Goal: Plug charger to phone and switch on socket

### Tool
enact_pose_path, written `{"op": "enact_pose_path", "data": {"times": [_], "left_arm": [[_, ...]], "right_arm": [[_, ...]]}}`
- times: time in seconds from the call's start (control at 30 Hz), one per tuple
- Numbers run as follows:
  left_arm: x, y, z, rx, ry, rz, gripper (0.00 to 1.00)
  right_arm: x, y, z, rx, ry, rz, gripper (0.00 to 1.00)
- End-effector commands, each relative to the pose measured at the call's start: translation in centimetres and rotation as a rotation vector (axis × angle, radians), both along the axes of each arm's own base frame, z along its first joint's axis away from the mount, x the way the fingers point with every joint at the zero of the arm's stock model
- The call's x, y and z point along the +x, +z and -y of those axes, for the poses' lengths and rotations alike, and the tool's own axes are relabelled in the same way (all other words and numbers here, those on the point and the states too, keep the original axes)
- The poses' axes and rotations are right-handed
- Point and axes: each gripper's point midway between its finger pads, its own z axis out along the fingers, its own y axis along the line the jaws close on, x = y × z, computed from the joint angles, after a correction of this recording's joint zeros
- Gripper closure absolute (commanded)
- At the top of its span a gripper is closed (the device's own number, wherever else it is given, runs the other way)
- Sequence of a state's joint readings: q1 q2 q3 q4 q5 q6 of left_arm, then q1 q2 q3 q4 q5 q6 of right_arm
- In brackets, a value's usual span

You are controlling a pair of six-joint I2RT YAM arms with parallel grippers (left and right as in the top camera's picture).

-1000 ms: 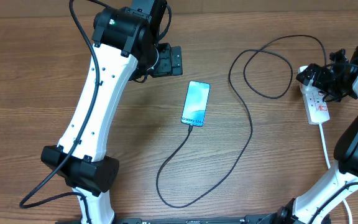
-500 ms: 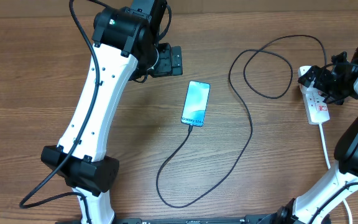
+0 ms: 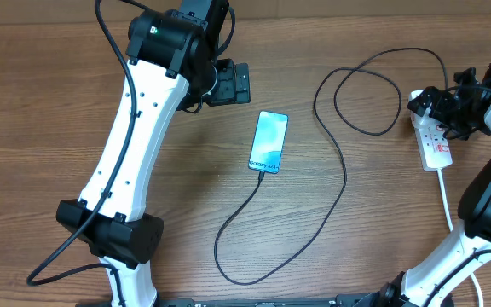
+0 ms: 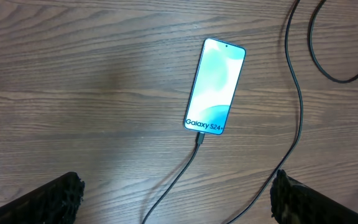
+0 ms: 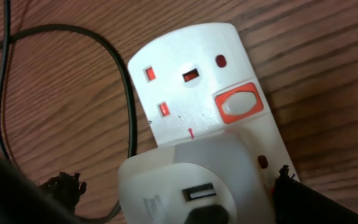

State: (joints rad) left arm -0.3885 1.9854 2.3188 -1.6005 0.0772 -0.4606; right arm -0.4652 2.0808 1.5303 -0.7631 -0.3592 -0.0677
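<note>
Barely anything's moved this last second. The charger (image 4: 199, 138) sits plugged into the phone (image 4: 215, 86) on the desk (image 3: 58, 128), so that half looks done. Your left fingers (image 4: 55, 199) hang wide and empty above it. Farther out, the right fingers (image 5: 303, 199), wide too, just shuffle over the socket (image 5: 194, 87); its switch (image 5: 238, 102) is likely next.

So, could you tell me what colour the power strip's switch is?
Orange-red with a pale centre; the switch shows best in the right wrist view.

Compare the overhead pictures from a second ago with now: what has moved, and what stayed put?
Nothing clearly moved. The right gripper hovers at the socket with jaws open, as before; the phone, charger and left gripper stayed put.
</note>
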Motion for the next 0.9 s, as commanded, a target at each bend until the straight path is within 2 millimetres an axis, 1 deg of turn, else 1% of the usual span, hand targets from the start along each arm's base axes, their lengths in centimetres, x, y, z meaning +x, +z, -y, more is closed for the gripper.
{"op": "enact_pose_path", "data": {"times": [0.0,0.23,0.37,0.57,0.87], "left_arm": [[0.3,0.0,-0.2,0.013,-0.012,0.009,0.0],[0.3,0.0,-0.2,0.013,-0.012,0.009,0.01],[0.3,0.0,-0.2,0.013,-0.012,0.009,0.0],[0.3,0.0,-0.2,0.013,-0.012,0.009,0.0],[0.3,0.0,-0.2,0.012,-0.013,0.009,0.0]], "right_arm": [[-0.3,-0.6,-0.9,0.036,0.025,-0.008,0.0],[-0.9,-1.1,-0.1,-0.007,-0.008,-0.05,0.0],[-0.5,-1.0,0.2,-0.016,-0.02,-0.038,0.0],[-0.6,-0.9,-0.3,0.007,-0.013,-0.039,0.0],[-1.4,-1.1,-1.0,0.043,-0.007,-0.068,0.0]]}}
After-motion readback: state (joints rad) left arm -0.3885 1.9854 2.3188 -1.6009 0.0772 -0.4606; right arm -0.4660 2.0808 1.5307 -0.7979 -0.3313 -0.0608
